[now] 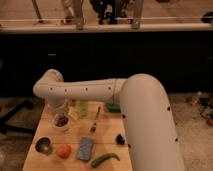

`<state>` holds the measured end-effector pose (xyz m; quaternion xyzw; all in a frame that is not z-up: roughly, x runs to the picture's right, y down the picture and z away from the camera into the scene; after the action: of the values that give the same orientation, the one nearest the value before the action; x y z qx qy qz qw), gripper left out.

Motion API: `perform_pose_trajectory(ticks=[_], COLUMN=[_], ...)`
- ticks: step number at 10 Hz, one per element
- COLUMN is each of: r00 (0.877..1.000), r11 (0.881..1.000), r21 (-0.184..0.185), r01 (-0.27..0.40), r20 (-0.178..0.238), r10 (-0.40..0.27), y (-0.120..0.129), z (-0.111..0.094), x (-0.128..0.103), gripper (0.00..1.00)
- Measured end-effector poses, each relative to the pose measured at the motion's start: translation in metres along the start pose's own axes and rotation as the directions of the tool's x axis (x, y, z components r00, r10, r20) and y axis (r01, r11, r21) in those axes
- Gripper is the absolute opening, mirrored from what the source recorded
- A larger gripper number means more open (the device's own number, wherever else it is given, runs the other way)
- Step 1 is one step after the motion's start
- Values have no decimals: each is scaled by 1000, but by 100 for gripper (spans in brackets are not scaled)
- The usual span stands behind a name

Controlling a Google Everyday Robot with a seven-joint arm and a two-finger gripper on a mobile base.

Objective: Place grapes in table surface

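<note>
Currently the gripper (64,110) hangs just above a small white cup (61,127) on the left side of the tabletop (75,134), its fingers spread wide. The grapes (62,120) sit inside that cup. An orange fruit (63,150) and a green chili pepper (105,159) lie nearer the front edge.

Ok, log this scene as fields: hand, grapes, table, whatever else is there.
hand: open, over the cup, nothing seen in it
grapes: in the cup, not yet on the table
table: tan planks
front row: bowl, orange, blue item, chili
back: tray, green
</note>
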<state>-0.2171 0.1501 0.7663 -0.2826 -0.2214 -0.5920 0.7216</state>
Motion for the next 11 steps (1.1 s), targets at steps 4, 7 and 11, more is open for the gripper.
perform_pose_trajectory(ticks=[4,7,11], r00=[1000,1000,1000], r11=[1000,999,999], r21=[-19,-37,-30], r01=[-8,-12,-12], r20=[-2,-2,-4], r10=[8,11,12], y=[4,4,3], z=[5,6,5], x=[-1,-2,-2], gripper=[53,21,0])
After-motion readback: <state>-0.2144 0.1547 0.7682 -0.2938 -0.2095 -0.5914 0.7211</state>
